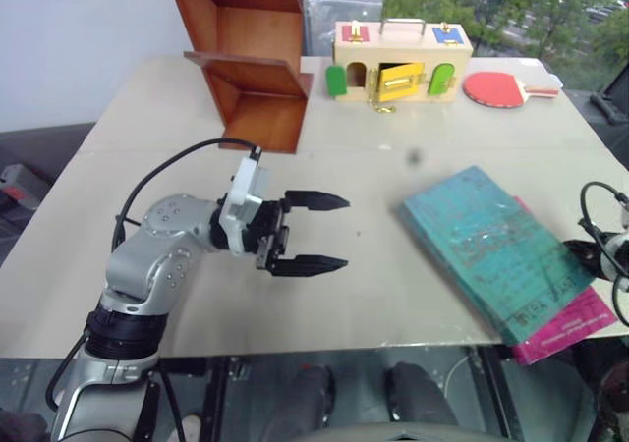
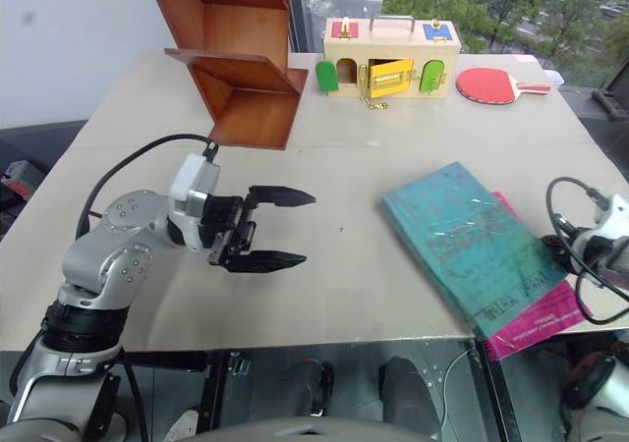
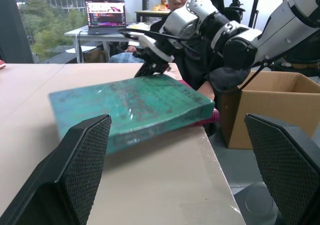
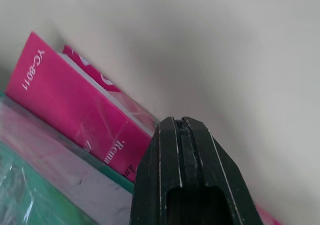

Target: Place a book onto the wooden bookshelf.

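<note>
Beige tabletop (image 1: 393,304) fills the workspace, with a window and trees behind it. On it the book (image 1: 486,252) — a broad, thick teal volume under a glossy film — lies flat on a pink book (image 1: 573,324), well apart from the wooden bookshelf (image 1: 251,59) at the far side of the table.

Left gripper (image 1: 313,232) hovers above the table with its jaws spread wide and empty; the teal cover sits ahead of them, some way beyond the tips and roughly on their line. Right gripper (image 4: 182,135) has its jaws pressed together on nothing, the tips just over the pink spine at the stack's edge, the teal cover beside them.

Such a book is probably fairly heavy, and its slick wrap may slide between smooth pads. Lying askew on the pink one, it offers an overhanging near side to pinch; I would take it near the spine, where it is stiffest, or at an overhanging edge — a corner grip would likely let it droop.
</note>
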